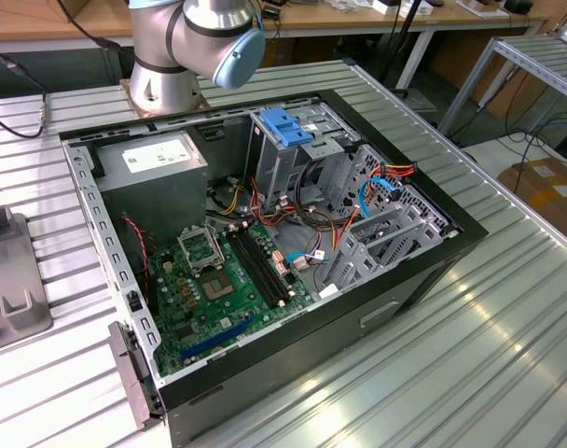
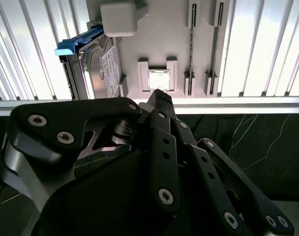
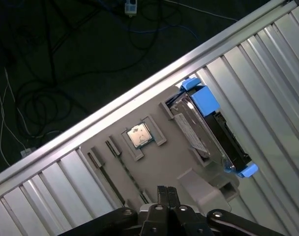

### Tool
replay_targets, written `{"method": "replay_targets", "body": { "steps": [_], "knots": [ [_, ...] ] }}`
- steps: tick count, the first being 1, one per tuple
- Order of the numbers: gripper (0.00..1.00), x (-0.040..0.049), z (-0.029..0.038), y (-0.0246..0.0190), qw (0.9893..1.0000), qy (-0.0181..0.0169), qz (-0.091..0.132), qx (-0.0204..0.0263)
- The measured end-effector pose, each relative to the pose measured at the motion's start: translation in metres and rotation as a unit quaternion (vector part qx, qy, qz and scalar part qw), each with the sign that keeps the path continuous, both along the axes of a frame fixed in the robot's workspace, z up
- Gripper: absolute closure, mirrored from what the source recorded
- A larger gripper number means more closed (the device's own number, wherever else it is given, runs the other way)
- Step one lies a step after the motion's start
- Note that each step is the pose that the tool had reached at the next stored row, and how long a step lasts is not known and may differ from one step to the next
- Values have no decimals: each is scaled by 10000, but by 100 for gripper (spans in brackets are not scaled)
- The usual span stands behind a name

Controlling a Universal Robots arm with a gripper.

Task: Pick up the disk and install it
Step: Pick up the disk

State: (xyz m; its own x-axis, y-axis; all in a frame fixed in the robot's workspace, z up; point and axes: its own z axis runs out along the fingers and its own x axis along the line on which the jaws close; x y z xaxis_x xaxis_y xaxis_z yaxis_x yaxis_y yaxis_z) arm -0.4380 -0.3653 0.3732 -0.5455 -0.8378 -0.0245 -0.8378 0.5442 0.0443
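The disk (image 3: 211, 130), a slim drive in a bright blue carrier, stands on edge in a slot of a grey parts holder (image 3: 162, 160) on the ribbed metal table. In the second wrist view the disk (image 2: 93, 61) is at the holder's (image 2: 154, 44) side. My gripper (image 3: 166, 192) hangs above the holder, apart from the disk and off to one side of it. Its black fingertips are pressed together, shut with nothing between them. The second wrist view has the gripper (image 2: 159, 96) pointing at the holder's middle.
A square processor chip (image 3: 138, 136) and two thin memory sticks (image 3: 117, 169) also sit in the holder. The exterior view shows the open computer case (image 1: 265, 233) with a blue bracket (image 1: 288, 123) on its drive cage, and the grey holder (image 1: 8, 289) at the exterior view's left. Beyond the table edge lie dark floor and cables (image 3: 51, 73).
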Motion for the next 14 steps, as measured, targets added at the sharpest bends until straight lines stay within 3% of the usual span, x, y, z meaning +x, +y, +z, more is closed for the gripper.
{"method": "replay_targets", "body": {
  "steps": [14],
  "knots": [
    [90,0,0,0,9990,0,443,0]
  ]
}}
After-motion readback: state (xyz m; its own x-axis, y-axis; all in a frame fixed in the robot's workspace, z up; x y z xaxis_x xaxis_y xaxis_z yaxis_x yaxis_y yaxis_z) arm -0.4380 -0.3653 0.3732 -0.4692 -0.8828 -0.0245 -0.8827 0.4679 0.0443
